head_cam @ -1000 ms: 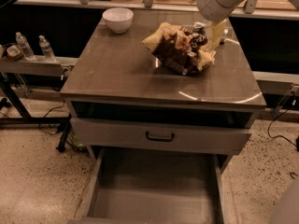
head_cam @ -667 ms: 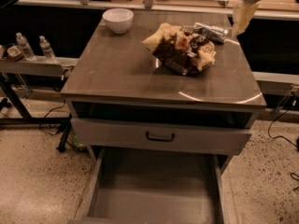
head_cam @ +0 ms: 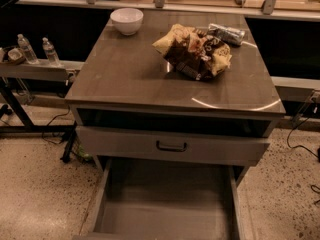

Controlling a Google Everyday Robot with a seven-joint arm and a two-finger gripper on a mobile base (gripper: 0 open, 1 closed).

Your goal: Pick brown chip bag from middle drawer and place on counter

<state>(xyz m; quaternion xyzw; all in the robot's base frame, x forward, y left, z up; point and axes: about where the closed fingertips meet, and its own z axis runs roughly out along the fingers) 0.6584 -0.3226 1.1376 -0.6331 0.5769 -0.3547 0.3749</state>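
Observation:
The brown chip bag (head_cam: 192, 51) lies crumpled on the counter (head_cam: 125, 79), toward its back right, with its tan-yellow ends showing. Nothing holds it. The middle drawer (head_cam: 165, 211) is pulled wide open at the bottom of the view, and its flat grey floor is bare. The gripper and the arm are out of view.
A white bowl (head_cam: 126, 20) stands at the counter's back left. A small silver foil roll (head_cam: 227, 33) lies just behind the bag. A shut grey drawer front with a black handle (head_cam: 171, 146) sits above the open drawer. Two water bottles (head_cam: 37, 49) stand on a side shelf at the left.
The arm, which was over the bag at the right, rose up and to the right and left the view. The bag stays on the counter.

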